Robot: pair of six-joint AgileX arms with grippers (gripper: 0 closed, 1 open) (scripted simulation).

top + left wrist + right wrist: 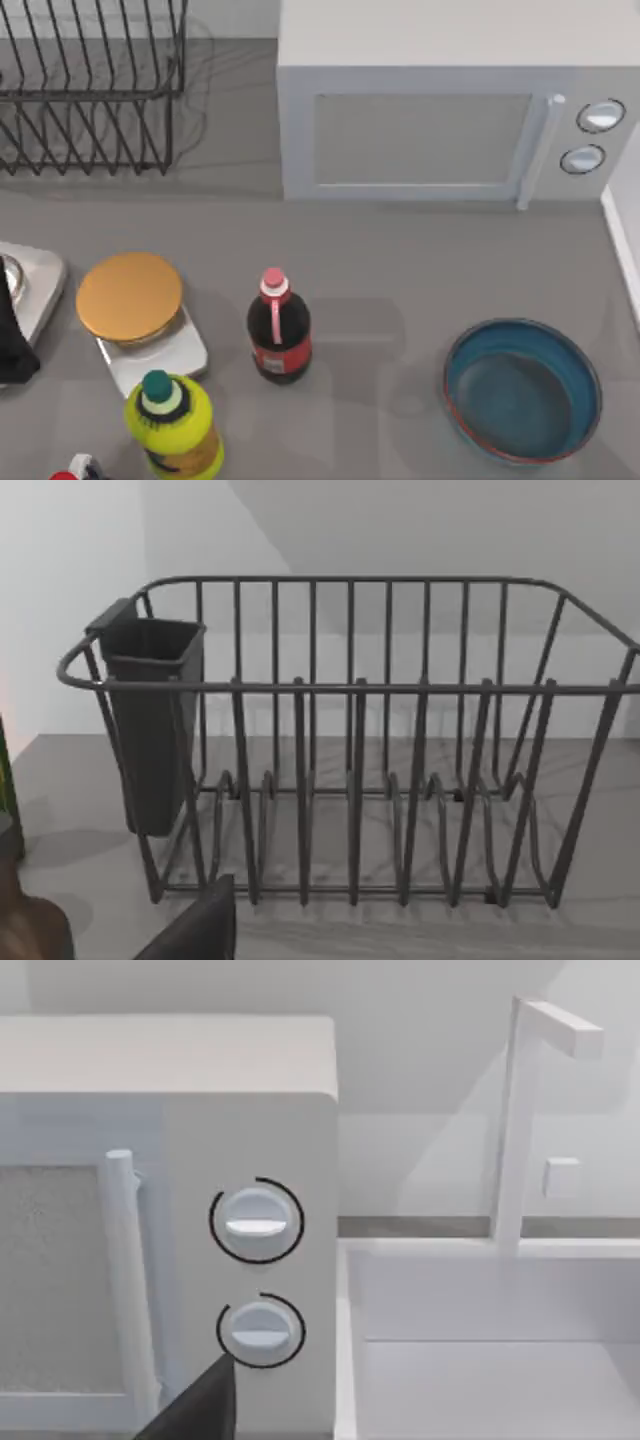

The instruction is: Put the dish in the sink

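1. So far nothing is done: the dish point(522, 390) sits on the counter point(400, 280) at its right, in front of the microwave point(450, 110), untouched.
2. Sink point(500, 1360) lies beside the microwave, holding nothing.
3. I cannot tell either claw's state.
4. Grasp, lift and carry all remain.

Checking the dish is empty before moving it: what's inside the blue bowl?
Nothing shows inside the dish; its blue bottom looks bare. The table under it is covered.
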